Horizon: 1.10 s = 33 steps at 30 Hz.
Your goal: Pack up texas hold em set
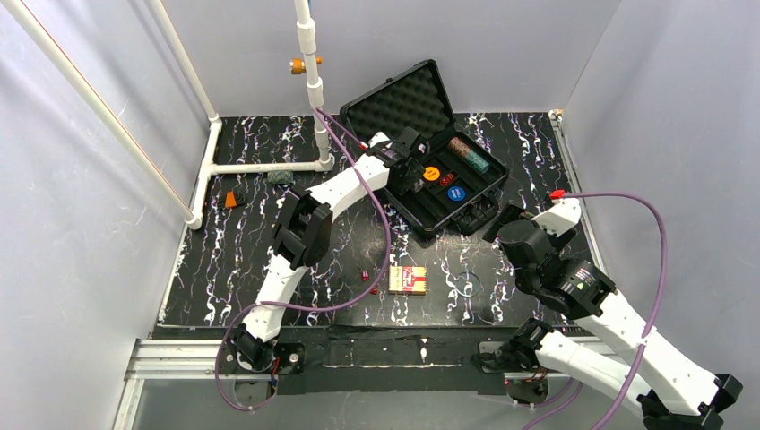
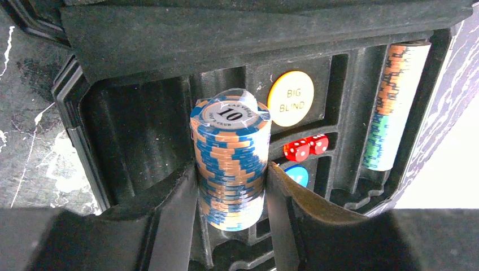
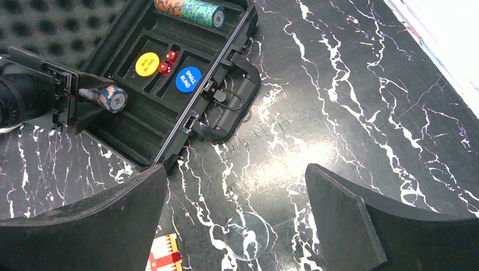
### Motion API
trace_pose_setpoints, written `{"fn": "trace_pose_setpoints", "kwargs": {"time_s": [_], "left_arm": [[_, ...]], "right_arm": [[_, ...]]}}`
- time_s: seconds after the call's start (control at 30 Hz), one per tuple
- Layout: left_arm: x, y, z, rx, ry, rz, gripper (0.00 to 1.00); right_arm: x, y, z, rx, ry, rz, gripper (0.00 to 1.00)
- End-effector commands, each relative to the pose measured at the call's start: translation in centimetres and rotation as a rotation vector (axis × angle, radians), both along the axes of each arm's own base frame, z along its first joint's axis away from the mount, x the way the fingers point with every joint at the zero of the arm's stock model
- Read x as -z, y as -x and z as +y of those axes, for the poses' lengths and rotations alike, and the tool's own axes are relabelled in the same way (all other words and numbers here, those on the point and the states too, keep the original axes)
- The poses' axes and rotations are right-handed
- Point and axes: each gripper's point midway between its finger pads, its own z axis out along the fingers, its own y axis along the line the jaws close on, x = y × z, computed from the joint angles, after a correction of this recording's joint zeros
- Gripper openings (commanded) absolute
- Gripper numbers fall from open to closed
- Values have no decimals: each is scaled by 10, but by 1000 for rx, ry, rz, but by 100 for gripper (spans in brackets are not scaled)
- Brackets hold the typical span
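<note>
The black case (image 1: 408,210) lies open at the back of the table, its foam lid (image 1: 399,103) raised. My left gripper (image 2: 231,186) is shut on a blue-and-tan chip stack (image 2: 230,141) and holds it over the case's left slots; the stack also shows in the right wrist view (image 3: 104,97). In the case lie another chip stack (image 2: 390,107), an orange disc (image 2: 290,98), a blue disc (image 3: 188,79) and two red dice (image 2: 305,148). The red-yellow card box (image 1: 408,280) and two more red dice (image 1: 369,277) lie on the table. My right gripper (image 3: 234,220) is open and empty, right of the case.
A clear round disc (image 3: 245,235) lies on the table below my right gripper. A white pipe frame (image 1: 314,81) stands at the back left. A small orange object (image 1: 235,199) and a dark one (image 1: 282,176) lie by it. Walls close in on both sides.
</note>
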Motion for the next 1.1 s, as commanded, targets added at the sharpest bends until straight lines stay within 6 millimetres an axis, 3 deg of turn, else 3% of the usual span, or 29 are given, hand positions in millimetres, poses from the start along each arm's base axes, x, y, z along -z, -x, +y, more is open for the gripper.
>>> {"fn": "trace_pose_setpoints", "kwargs": {"time_s": [0.0,0.3,0.5,0.93,1.07], "left_arm": [[-37,-18,-7,-54,53,-99,0],[-33,-21,-8,-68,63,-104,5],[-32,-22,-7,-68,54,-113,16],[-30,-21,-5,-78,58,-113,67],[-32,-19,-4,-78,56,-111,74]], "right_arm": [[-15,-4,3,6,-39,-44,100],[-13,-3,3,1,-35,-45,100],[-9,-3,5,-6,-37,-39,100],[-7,-4,7,-15,-35,-33,100],[-6,-5,9,-20,-36,-30,100]]}}
